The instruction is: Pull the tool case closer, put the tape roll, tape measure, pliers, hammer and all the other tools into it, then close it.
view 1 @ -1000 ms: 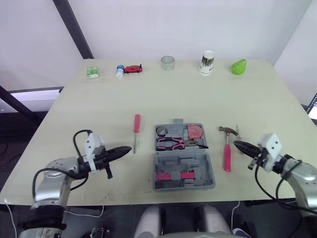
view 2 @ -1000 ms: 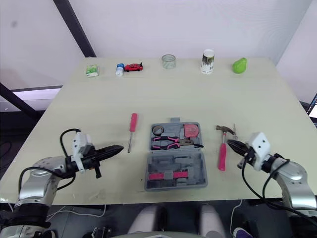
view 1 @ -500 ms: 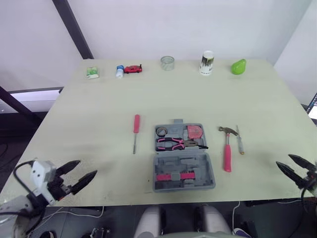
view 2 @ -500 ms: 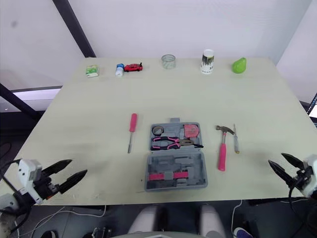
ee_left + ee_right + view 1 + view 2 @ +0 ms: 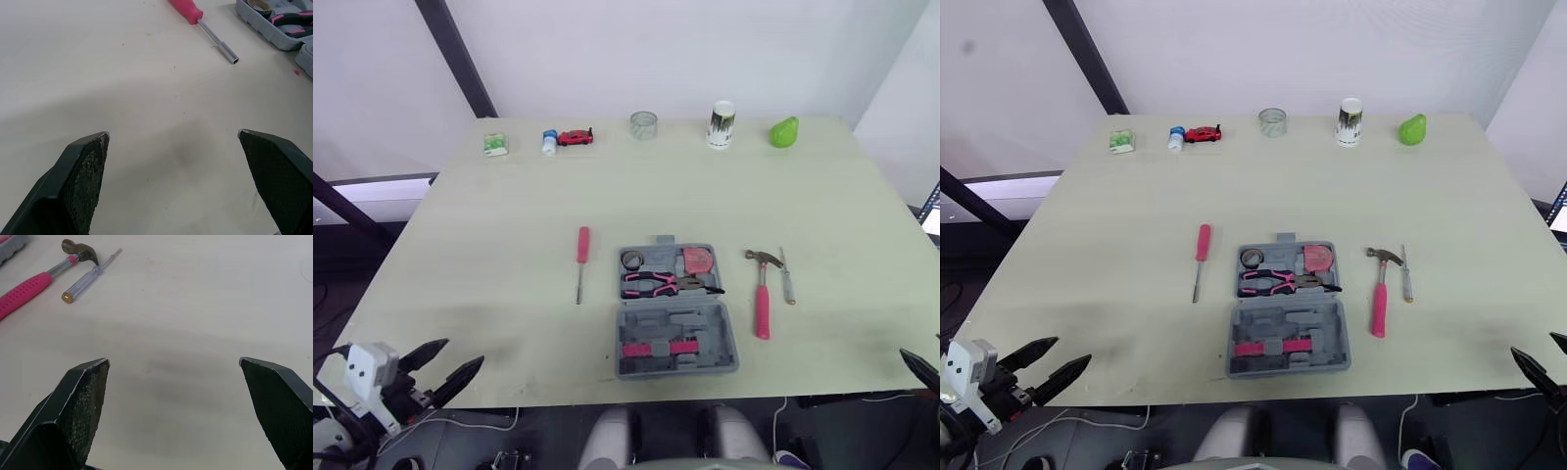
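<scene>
— What is counted on the desk (image 5: 509, 225)?

— One tool case (image 5: 675, 333) is found lying open near the front edge, about midway across. Three things are seated in its far half: one tape roll (image 5: 632, 259), one pair of pliers (image 5: 656, 284) and one tape measure (image 5: 699, 260). Two pink pieces (image 5: 656, 349), too small to be named, are seen in the near half.

— And outside it?

— Three tools are laid on the desk. One pink-handled screwdriver (image 5: 581, 257) is placed to the case's left. One hammer (image 5: 762, 294) is placed to its right, with one thin clear-handled screwdriver (image 5: 786, 276) just beside the hammer's head.

— What else is noted?

— Six things are lined along the far edge, well apart from the case: a green packet (image 5: 495, 144), a small bottle (image 5: 549, 141), a red toy car (image 5: 575, 137), a clear jar (image 5: 644, 124), a white cup (image 5: 722, 124) and a green pear-shaped thing (image 5: 784, 131).

— How are the hands held?

— The left hand (image 5: 465, 351) and the right hand (image 5: 174, 361) are each spread wide, with nothing gripped, at the desk's front corners.
</scene>
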Controlling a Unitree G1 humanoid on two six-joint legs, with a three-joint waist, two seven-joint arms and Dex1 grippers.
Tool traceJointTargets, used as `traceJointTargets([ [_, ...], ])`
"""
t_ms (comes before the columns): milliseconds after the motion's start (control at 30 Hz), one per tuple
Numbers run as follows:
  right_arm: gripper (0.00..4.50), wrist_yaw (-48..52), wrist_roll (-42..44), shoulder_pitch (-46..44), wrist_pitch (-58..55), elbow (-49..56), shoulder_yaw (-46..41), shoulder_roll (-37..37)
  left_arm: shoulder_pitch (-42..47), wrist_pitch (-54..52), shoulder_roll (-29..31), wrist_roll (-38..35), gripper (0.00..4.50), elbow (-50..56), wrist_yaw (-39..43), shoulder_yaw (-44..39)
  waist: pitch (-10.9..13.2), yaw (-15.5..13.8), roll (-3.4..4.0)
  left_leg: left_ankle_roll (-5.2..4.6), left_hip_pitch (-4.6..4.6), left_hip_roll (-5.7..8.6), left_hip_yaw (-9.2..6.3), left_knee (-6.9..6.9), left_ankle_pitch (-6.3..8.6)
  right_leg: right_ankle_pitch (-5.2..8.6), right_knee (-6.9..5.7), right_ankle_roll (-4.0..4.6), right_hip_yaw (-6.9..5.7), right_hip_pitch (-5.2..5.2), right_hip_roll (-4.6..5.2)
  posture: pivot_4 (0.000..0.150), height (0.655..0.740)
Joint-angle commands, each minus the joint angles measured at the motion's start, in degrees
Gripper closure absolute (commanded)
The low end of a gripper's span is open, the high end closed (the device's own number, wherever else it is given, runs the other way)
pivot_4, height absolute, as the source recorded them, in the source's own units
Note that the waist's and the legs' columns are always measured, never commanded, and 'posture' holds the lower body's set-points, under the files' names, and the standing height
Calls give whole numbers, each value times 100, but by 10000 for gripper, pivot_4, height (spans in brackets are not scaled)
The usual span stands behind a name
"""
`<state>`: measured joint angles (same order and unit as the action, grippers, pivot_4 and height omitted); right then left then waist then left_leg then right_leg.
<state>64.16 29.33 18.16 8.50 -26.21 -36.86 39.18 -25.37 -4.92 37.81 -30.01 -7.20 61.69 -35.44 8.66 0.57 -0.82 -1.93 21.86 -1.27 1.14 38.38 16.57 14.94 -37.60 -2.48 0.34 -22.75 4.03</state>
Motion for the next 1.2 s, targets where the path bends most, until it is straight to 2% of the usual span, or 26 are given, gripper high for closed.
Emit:
traceJointTargets([
  [33, 248, 97, 111, -5, 200, 63, -193, 117, 90, -84, 46, -119, 0, 319, -60, 0, 0, -2, 0, 0, 0, 0, 0, 0, 0, 0, 0, 0, 0, 0, 0, 1500, 7400],
  [167, 248, 137, 195, 99, 188, 440, -168, 35, 198, -235, 17, -140, 0, 568, -148, 91, -1, -9, 2, 1, 1, 0, 0, -1, 0, 0, 1, 0, 2, 0, 5, 1500, 7400],
  [467, 248, -171, 511, 400, -707, 2610, 291, -180, 434, -650, -99, -117, 0, 1383, -615, 477, -2, 1, 6, 2, 1, -2, -1, -7, 1, -1, 3, 1, 7, -3, 12, 1500, 7400],
  [767, 248, -663, 847, 177, -1719, 4528, 1054, -164, 643, -1194, -450, -136, 0, 2316, -1573, 864, 0, -18, 6, 3, 5, -2, -3, -9, 1, -1, 7, 0, 5, -4, 15, 1500, 7400],
  [1000, 248, -565, 787, -84, -1799, 4791, 1440, -151, 698, -1408, -821, -75, 0, 2688, -2196, 1144, 0, -34, 5, 2, 9, 0, -3, -9, 1, -2, 15, -1, 1, -4, 13, 1500, 7400],
  [1200, 248, -424, 729, -148, -1648, 4628, 1461, -177, 683, -1340, -792, -39, 0, 2741, -2160, 1219, 1, -77, 3, 1, 8, 1, -4, -6, 0, -2, 11, -1, -3, -3, 5, 1500, 7400],
])
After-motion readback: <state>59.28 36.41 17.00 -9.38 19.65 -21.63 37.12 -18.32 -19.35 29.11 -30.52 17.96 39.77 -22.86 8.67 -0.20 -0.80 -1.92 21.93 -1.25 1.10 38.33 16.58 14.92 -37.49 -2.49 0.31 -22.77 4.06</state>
